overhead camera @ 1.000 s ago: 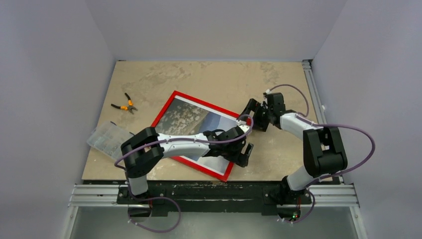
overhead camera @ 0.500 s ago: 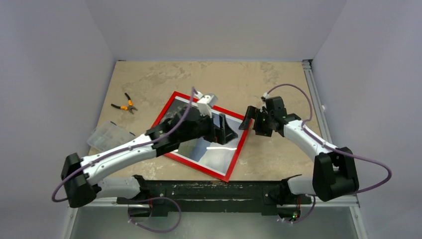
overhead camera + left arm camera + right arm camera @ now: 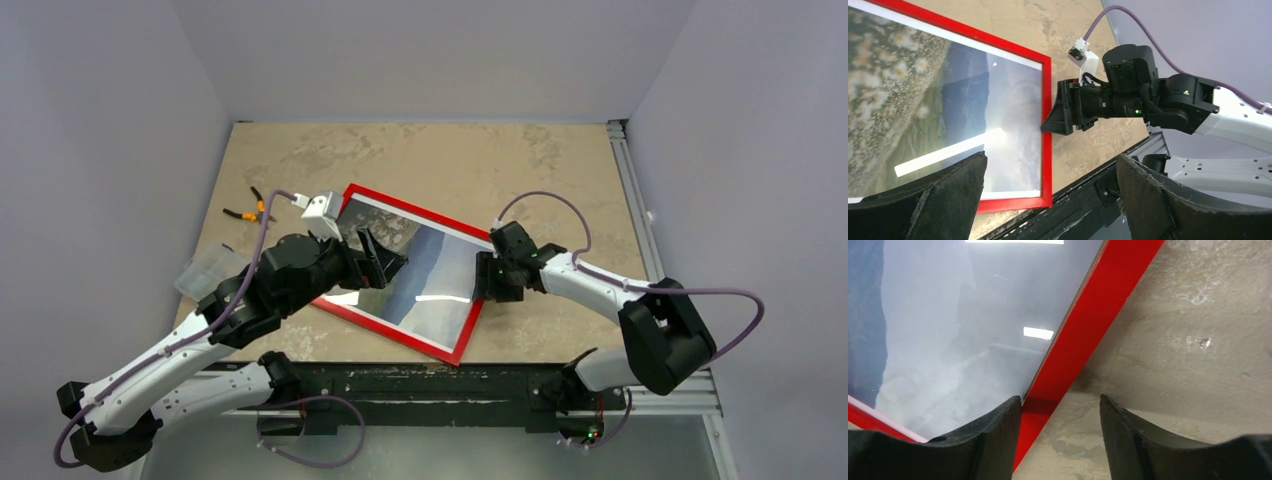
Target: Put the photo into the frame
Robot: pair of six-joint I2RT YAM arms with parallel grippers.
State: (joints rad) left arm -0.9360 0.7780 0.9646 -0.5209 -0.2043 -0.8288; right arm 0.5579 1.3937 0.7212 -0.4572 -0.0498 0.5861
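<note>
One frame (image 3: 400, 335) lay flat and skewed on the desk (image 3: 450, 160), red side up, long axis roughly left to right, the photo (image 3: 430, 270) under its pane. The right end effector (image 3: 487, 278) straddled the right rail, fingers apart, not clamped; the left end effector (image 3: 383, 262) hovered wide apart over the left half. No writing was readable

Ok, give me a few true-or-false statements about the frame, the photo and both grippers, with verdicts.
1. The frame lies flat, red front up. True.
2. The photo shows behind its pane. True.
3. The left gripper is shut on the frame. False: it is open and holds nothing.
4. The pliers lie on the frame. False: they lie on the table, apart from it.
5. The right gripper is at the frame's edge. True.
</note>
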